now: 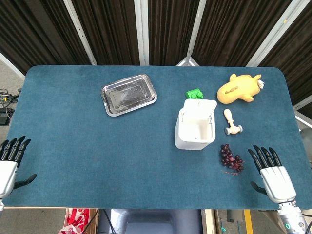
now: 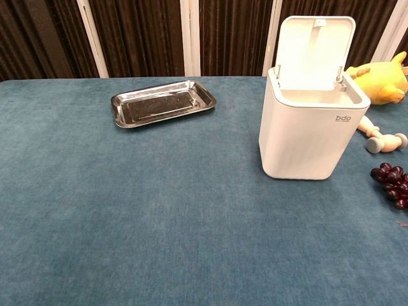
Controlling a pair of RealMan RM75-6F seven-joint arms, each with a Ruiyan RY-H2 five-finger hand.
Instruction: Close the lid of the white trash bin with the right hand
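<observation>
table (image 1: 87, 146) covered in dark teal felt-like cloth, rounded corners at the far side; behind it a wall of dark vertical slats with pale diagonal and upright struts. grey floor and some cables visible past the left edge.

white trash bin (image 2: 311, 127) stands right of centre, lid (image 2: 313, 51) up and tilted back — interior open to the head view. "bdo" mark on its front wall.

right hand (image 1: 272, 173) is held well above the near right edge of the cloth, fingers stretched flat and apart, holding nothing, well apart from the bin. left hand (image 1: 10, 161) above the near left edge, fingers likewise extended, empty.

around the bin: steel tray (image 1: 128, 94) to the far left, green block (image 1: 194, 93) just behind, yellow plush toy (image 1: 239, 88) far right, wooden mallet (image 1: 231, 123) beside, grapes (image 1: 231, 159) near the right hand.
</observation>
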